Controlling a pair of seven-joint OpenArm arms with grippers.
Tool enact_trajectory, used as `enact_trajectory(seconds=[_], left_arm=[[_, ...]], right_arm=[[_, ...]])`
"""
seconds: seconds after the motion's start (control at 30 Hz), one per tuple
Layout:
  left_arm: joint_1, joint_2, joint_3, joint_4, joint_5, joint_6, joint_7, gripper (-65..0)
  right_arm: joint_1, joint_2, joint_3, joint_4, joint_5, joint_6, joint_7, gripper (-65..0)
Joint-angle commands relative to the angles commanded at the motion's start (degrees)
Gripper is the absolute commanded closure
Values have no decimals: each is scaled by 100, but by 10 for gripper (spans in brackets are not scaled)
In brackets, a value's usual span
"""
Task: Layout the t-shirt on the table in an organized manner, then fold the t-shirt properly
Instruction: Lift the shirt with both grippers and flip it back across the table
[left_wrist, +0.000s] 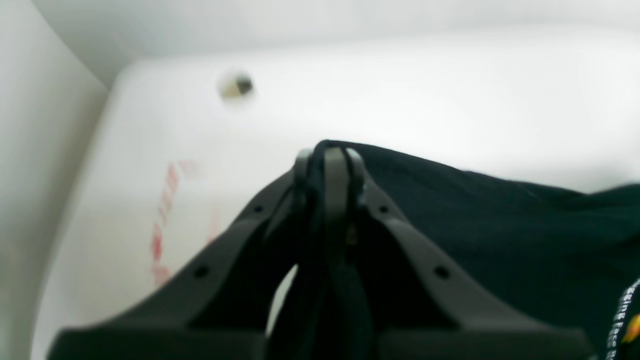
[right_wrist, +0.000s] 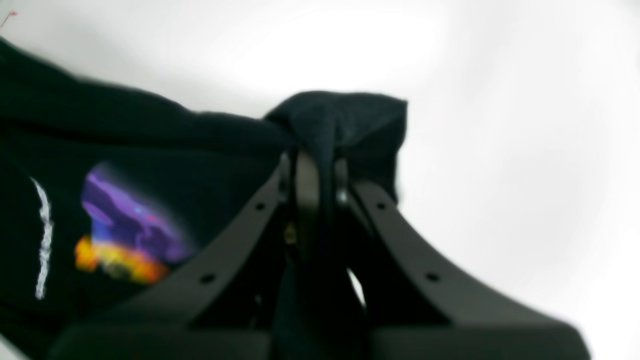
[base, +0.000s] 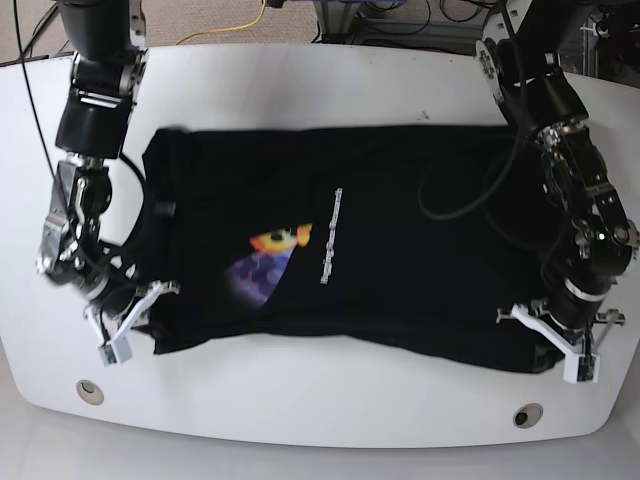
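The black t-shirt (base: 400, 250) lies spread across the white table (base: 300, 400), with a purple and orange print (base: 265, 262) and a line of white lettering on its front. In the base view my left gripper (base: 547, 340) is at the shirt's near right corner and my right gripper (base: 140, 318) at its near left corner. The left wrist view shows the left gripper (left_wrist: 327, 152) shut on a pinch of the t-shirt (left_wrist: 500, 225). The right wrist view shows the right gripper (right_wrist: 320, 162) shut on a bunched corner of the t-shirt (right_wrist: 350, 117), beside the print (right_wrist: 130, 230).
Two metal-ringed holes (base: 88, 390) (base: 527, 415) sit near the table's front edge. One such hole (left_wrist: 236, 86) and red tape marks (left_wrist: 162, 220) lie beyond the left gripper. Cables, one yellow (base: 235, 25), run behind the table. Both arm bases stand at the far corners.
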Motion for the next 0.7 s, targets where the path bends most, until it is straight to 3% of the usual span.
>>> enact_trajectory(seconds=[0.17,0.33,0.53,0.7], left_arm=[[-976,-9,-9,0,0,18,18,0],[-2084,-35,-9,0,-9,18,510,0],[-2796,-35,-9,9,-26,9,826,0],[-2778,-35,-18,26,-26,9,870,0]], right_arm=[[1073,202,0,35,35,0,-466,0],[2048,431,0,35,53,26,-888,0],[2699,633,0,44,53,325,-1319,0],[2629,765,35,360,53,466,-1626,0]])
